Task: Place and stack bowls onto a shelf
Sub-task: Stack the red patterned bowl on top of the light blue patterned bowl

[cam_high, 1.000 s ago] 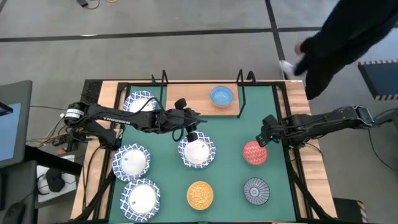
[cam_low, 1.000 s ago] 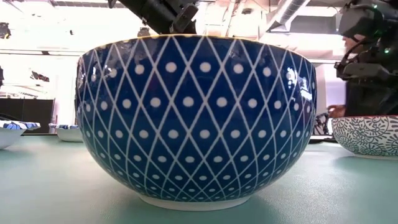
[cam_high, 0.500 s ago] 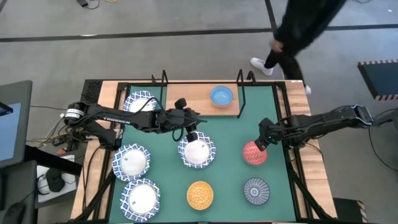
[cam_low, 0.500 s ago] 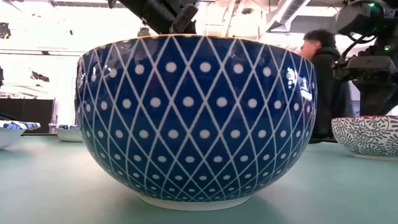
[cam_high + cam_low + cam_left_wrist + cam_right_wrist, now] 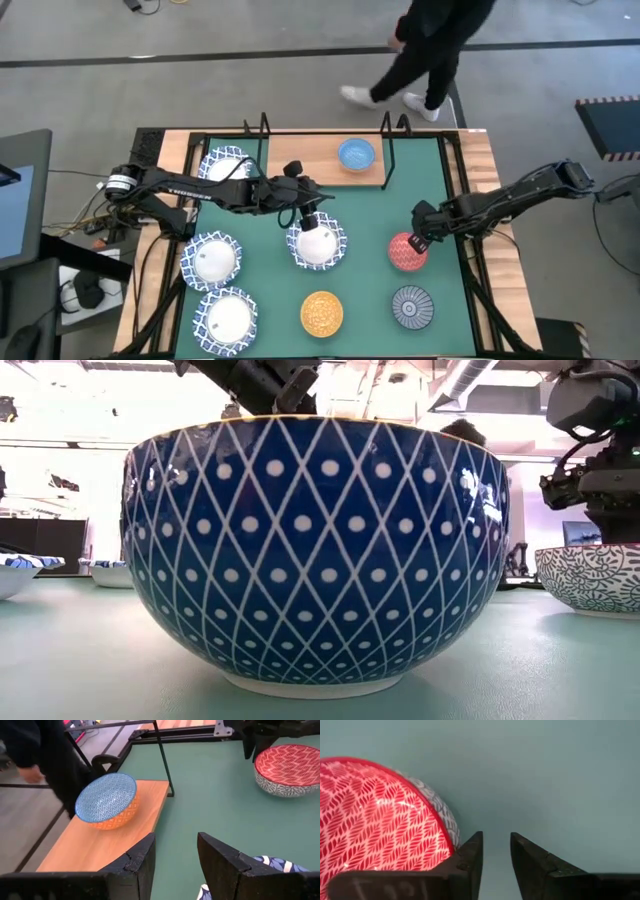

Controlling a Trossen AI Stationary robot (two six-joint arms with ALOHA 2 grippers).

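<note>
The right pincer (image 5: pixel 421 241) has dropped beside the red bowl (image 5: pixel 405 251), fingers apart; no readable writing.

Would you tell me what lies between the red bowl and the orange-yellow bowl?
Only bare green mat separates the red bowl from the orange-yellow bowl, as the high view shows.

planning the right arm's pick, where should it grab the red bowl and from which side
Take the red bowl by its thin rim on the side nearest the right gripper, coming from above. It sits upright and open on the green mat, so one finger can go inside and one outside; that edge is clear of other bowls.
</note>
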